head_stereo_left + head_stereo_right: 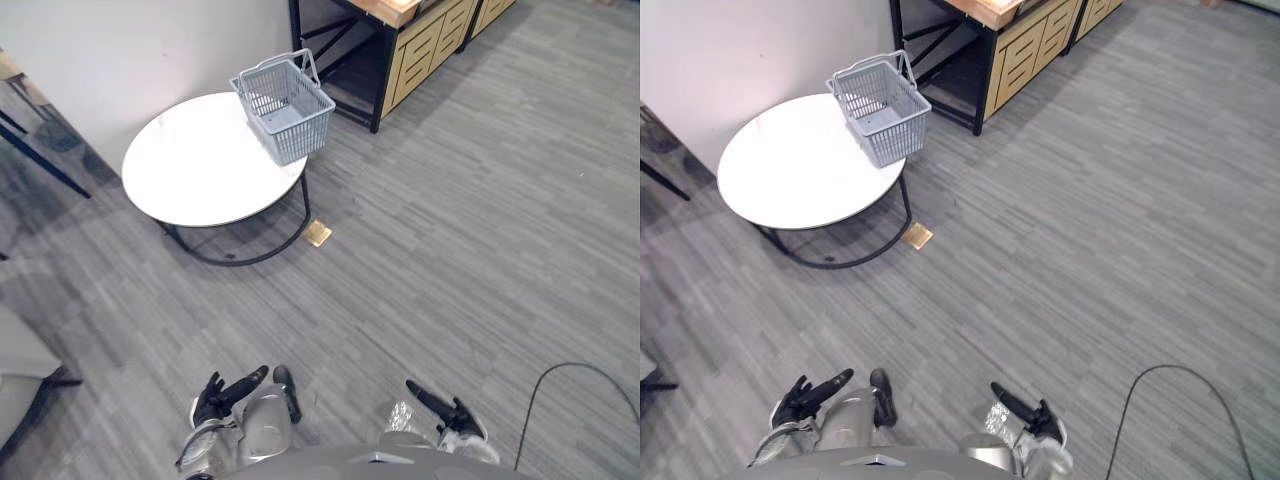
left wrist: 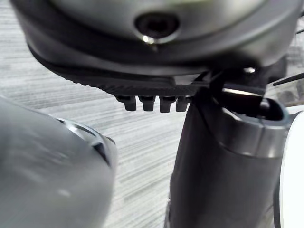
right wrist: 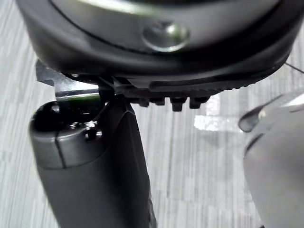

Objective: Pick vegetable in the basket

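Observation:
A grey plastic basket [image 1: 285, 105] with two raised handles stands on the far right edge of a round white table [image 1: 195, 165], and its inside looks bare. Both my hands hang low by my body, far from the table across open floor. My left hand [image 1: 225, 392] shows its dark fingers straight and the thumb sticking out, holding nothing. My right hand [image 1: 447, 410] is likewise relaxed and holds nothing. In the left wrist view the fingertips [image 2: 152, 102] stand in a row beside the thumb [image 2: 213, 166], over grey floor.
A wooden drawer cabinet [image 1: 425, 40] on a black frame stands behind the table against the back. A small tan piece [image 1: 318, 233] lies on the floor by the table's black base. A grey seat [image 1: 15, 370] sits at the left edge.

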Robot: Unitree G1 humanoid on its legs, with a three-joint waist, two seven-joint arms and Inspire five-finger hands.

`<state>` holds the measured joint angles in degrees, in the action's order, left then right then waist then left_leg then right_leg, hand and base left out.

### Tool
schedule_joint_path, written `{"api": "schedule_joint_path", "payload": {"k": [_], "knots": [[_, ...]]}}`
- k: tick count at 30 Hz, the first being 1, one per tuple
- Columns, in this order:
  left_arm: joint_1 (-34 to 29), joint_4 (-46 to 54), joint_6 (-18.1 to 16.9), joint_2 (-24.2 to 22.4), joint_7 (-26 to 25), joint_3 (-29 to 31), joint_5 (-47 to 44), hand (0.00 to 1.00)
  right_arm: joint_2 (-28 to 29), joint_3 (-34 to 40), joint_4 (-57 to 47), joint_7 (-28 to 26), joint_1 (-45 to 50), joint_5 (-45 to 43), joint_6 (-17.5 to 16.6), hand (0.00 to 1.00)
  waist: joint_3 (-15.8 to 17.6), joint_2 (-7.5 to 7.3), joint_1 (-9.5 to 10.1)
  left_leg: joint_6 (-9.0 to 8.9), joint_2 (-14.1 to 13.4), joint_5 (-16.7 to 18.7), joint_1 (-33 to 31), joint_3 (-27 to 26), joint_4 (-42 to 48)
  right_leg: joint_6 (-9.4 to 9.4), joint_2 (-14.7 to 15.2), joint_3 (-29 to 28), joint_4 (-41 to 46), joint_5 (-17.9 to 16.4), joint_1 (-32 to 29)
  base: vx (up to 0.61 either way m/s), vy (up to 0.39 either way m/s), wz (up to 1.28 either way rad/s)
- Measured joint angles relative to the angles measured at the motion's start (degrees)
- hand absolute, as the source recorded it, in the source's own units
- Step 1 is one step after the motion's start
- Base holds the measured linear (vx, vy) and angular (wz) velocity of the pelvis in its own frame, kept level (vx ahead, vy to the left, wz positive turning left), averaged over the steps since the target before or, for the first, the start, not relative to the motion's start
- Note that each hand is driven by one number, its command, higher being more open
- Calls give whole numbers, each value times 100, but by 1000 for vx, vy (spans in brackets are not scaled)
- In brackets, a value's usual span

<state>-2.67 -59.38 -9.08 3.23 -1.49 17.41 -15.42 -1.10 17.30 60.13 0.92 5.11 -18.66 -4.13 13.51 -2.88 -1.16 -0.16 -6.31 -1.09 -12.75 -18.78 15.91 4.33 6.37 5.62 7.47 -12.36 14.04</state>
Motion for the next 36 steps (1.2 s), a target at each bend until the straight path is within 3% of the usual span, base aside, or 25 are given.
{"api": "schedule_joint_path", "payload": {"k": [2,4,6,8,11,14,17,20,23,25,26,29,32,34,35,36], "knots": [[31,-103,61,72,18,-106,-59,100,39,16,4,-1,0,23,-2,100,-5,-37,30,78,-33,51,110,-30,-41,2,-40,-163,96,371,-22,267,193,-11],[6,-210,53,126,5,-139,-15,100,37,12,-4,-24,16,34,-13,100,-8,10,79,87,-58,57,466,-99,-231,-159,-38,-313,105,257,-73,150,98,-29],[4,-279,54,189,-5,-276,17,100,74,2,-14,-43,17,38,-18,100,-141,-102,72,-2,51,161,639,-174,-321,-69,87,-277,-98,366,-168,48,-52,-25],[7,-307,59,178,20,-392,13,100,70,6,40,-34,19,42,-19,100,-253,-7,88,-84,55,221,623,-198,-347,-62,114,-426,-207,364,-238,12,-41,-40],[2,-303,57,125,16,-419,10,100,57,-21,104,-36,-72,51,23,100,-311,11,98,-87,90,352,473,-378,-222,146,271,-522,-280,197,-429,-43,13,-47],[8,-295,53,133,-2,-409,-3,100,-11,-109,120,-24,-122,45,61,100,-316,-25,90,-72,176,770,210,-426,306,241,459,-606,-192,-112,-596,-13,102,-28],[-21,-274,50,131,9,-410,3,100,-80,-99,217,-8,-96,46,97,100,-371,-58,103,74,227,1352,95,-376,941,387,596,-566,8,-269,-471,114,191,3],[-59,-312,62,121,-13,-507,23,100,-93,16,192,-47,-5,32,93,100,-505,60,81,171,303,1498,242,-142,843,380,563,-445,1736,-10,-1125,186,195,29],[-92,-313,79,135,-52,-537,8,100,-71,104,196,-39,48,31,73,100,-459,29,86,351,409,1537,723,62,608,350,545,-518,3577,548,-1749,240,177,50],[-191,-322,111,222,-67,-574,12,100,-66,125,196,-44,85,31,62,100,-453,4,72,361,507,1538,1273,146,226,194,542,-322,4335,359,-2042,281,105,27],[-222,-324,128,236,-66,-581,16,100,-77,125,196,-45,93,31,49,100,-453,19,65,360,526,1529,1433,148,93,213,539,-212,4392,265,-2117,310,92,16],[-268,-481,168,251,-80,-568,25,100,-108,158,193,-46,140,25,-10,100,-447,128,12,320,559,1492,1944,168,-384,30,424,209,3889,-29,-2452,211,36,8],[-274,-532,175,176,-82,-567,28,100,-177,263,188,-40,149,20,-8,100,-349,331,-98,163,427,1476,2278,229,-730,-47,121,409,2482,-34,-2802,332,-56,11],[-277,-526,175,104,-96,-544,28,100,-192,312,160,-28,252,-2,-4,100,-197,450,-102,-64,241,1533,2610,251,-942,68,-25,582,1194,340,-2916,307,-136,10],[-289,-527,175,106,-100,-530,28,100,-186,303,153,-28,278,13,-4,100,-183,437,-112,-135,219,1567,2698,259,-974,74,-31,592,857,516,-2912,372,-220,12],[-346,-511,171,128,-103,-483,26,100,-138,292,147,-20,339,23,-4,100,-196,359,-125,-314,210,1665,2868,280,-1042,72,10,587,339,848,-2877,409,-281,17]]}}
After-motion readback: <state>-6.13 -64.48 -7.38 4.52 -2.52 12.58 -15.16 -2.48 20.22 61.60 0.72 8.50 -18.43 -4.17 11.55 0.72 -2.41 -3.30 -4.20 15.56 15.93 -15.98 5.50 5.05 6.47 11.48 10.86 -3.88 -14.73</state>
